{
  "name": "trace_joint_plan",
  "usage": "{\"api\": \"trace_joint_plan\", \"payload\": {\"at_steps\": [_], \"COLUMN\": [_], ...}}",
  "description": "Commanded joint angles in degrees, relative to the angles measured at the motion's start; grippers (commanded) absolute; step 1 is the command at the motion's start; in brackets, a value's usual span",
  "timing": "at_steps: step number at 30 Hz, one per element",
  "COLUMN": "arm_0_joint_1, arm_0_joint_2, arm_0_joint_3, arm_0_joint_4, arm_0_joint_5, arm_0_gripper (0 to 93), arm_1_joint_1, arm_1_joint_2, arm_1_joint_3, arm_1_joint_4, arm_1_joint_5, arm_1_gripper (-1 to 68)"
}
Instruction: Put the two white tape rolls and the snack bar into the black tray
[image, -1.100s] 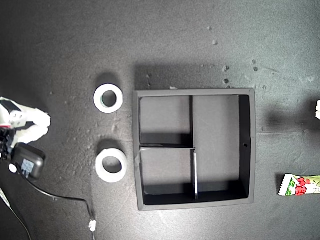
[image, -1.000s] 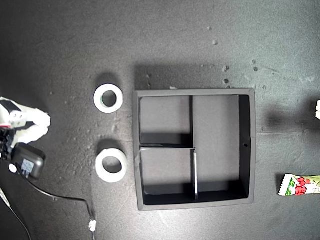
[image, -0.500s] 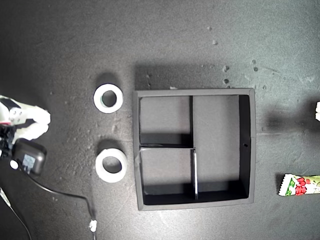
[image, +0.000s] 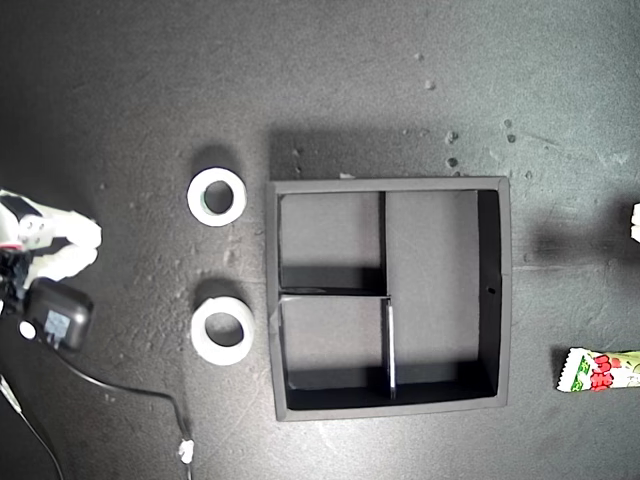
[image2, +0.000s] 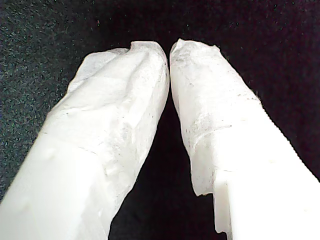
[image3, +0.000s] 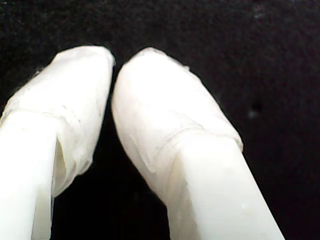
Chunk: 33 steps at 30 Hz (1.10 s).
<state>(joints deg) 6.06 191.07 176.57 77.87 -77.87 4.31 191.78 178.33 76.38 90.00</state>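
Note:
Two white tape rolls lie flat on the dark table in the exterior view, one (image: 216, 197) above the other (image: 222, 332), both just left of the black tray (image: 390, 184). All three of the tray's compartments hold nothing. The snack bar (image: 600, 370) lies at the exterior view's right edge, partly cut off. My first gripper (image2: 169, 50) is shut, with its taped white fingertips touching over bare dark table. My second gripper (image3: 114, 59) is also shut on nothing. The wrist views do not show which arm is which.
An arm (image: 45, 250) with a black box and a trailing cable (image: 120, 395) sits at the exterior view's left edge. A white piece of another arm (image: 636, 218) shows at the right edge. A small white scrap (image: 184, 452) lies near the cable's end.
The arm at the exterior view's left edge has barely moved. The tape rolls, tray and snack bar have not moved.

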Motion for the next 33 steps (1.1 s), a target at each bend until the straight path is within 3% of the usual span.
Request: {"api": "trace_joint_plan", "payload": {"at_steps": [1, 5, 10, 13, 15, 20, 22, 28, 31, 33], "arm_0_joint_1": [-0.62, 4.22, 2.64, 2.02, 2.02, 5.89, 5.1, 3.25, 3.25, 2.9], "arm_0_joint_2": [2.99, 2.81, 2.81, 2.9, 2.9, 2.9, 2.81, 2.81, 2.81, 2.81], "arm_0_joint_3": [3.25, 3.25, 3.25, 3.25, 3.25, 3.25, 3.25, 3.25, 3.25, 2.37], "arm_0_joint_4": [2.02, -2.02, -6.94, -12.3, -14.68, -16.96, -21.45, -25.05, -35.6, -42.54], "arm_0_joint_5": [-1.93, -8.88, -13.71, -10.28, -11.95, -27.16, -22.15, -20.13, -9.32, -2.02], "arm_0_gripper": [0.2, 0.2, 0.2, 0.1, 0.1, 0.0, 0.0, 5.0, 5.1, 6.0], "arm_1_joint_1": [0.62, -1.23, 0.7, -0.53, -1.14, 1.14, 1.05, 2.2, 5.27, 3.25], "arm_1_joint_2": [0.18, 0.18, 0.18, 0.18, 0.18, 0.18, 0.18, 0.18, 0.18, 0.18], "arm_1_joint_3": [0.7, 0.7, 0.7, 0.7, 0.7, 0.7, 0.7, 0.7, 0.7, 0.7], "arm_1_joint_4": [0.18, -7.47, -18.72, -29.62, -35.42, -35.6, -35.6, -30.41, -37.09, -43.33], "arm_1_joint_5": [-23.91, -19.07, -29.71, -31.2, -21.18, 15.29, 23.99, 36.47, 9.76, -8.79], "arm_1_gripper": [0.1, 0.1, -0.2, -0.3, -0.3, -0.4, -0.4, -0.3, -0.4, -0.4]}}
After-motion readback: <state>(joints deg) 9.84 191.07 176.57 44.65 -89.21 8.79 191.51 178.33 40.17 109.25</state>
